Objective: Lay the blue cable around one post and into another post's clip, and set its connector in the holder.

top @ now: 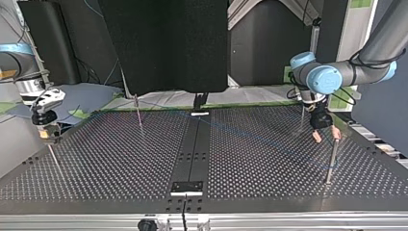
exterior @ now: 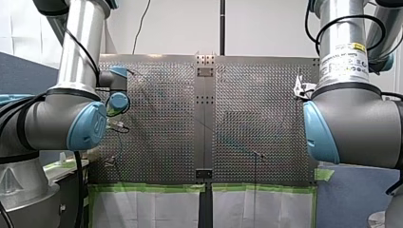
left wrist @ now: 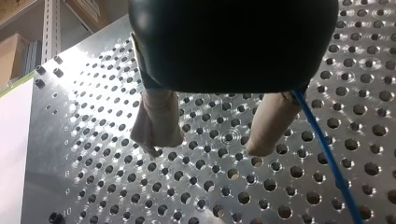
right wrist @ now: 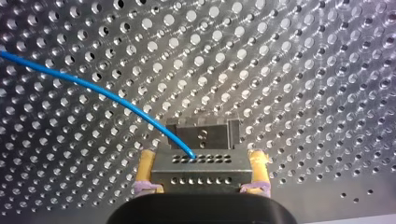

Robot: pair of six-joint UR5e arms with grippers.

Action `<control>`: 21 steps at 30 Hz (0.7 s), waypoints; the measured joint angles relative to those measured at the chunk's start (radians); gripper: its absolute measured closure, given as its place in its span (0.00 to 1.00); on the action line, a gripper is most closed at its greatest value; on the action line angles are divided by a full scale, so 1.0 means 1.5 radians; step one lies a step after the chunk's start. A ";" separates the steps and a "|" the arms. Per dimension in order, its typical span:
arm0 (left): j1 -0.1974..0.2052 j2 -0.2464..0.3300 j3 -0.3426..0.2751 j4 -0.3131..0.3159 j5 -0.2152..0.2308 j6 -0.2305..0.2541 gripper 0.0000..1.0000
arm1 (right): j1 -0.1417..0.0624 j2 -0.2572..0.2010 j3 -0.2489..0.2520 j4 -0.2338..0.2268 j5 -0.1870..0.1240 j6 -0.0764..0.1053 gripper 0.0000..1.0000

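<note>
1. Clearly, my right gripper [right wrist: 203, 161] had its yellow-padded fingers [right wrist: 147, 163] closed on the connector [right wrist: 198, 170], a small grey metal block with two rows of little holes.
2. The blue cable [right wrist: 93, 88], thin, smooth and bright, ran into the connector's upper row and curved away low over the perforated counter [right wrist: 303, 70].
3. The holder [right wrist: 203, 133] sat on the counter just ahead of the connector; whether they touched I could not tell.
4. My left gripper [left wrist: 210, 140] had its beige fingers [left wrist: 156, 121] spread apart with nothing between them, while the cable passed just beside one finger.
5. Across the counter in the top view, the cable was a faint blue line running toward a post [top: 331, 161].
</note>
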 joint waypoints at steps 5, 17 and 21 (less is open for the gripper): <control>0.000 0.000 0.000 0.000 0.000 0.000 0.00 | -0.006 0.001 -0.010 0.012 -0.002 -0.022 1.00; 0.000 0.000 0.000 0.002 0.000 0.003 0.00 | -0.008 0.015 -0.018 0.004 -0.016 -0.061 1.00; 0.000 0.000 0.000 0.002 0.000 0.005 0.00 | -0.004 0.026 -0.027 0.003 -0.022 -0.066 1.00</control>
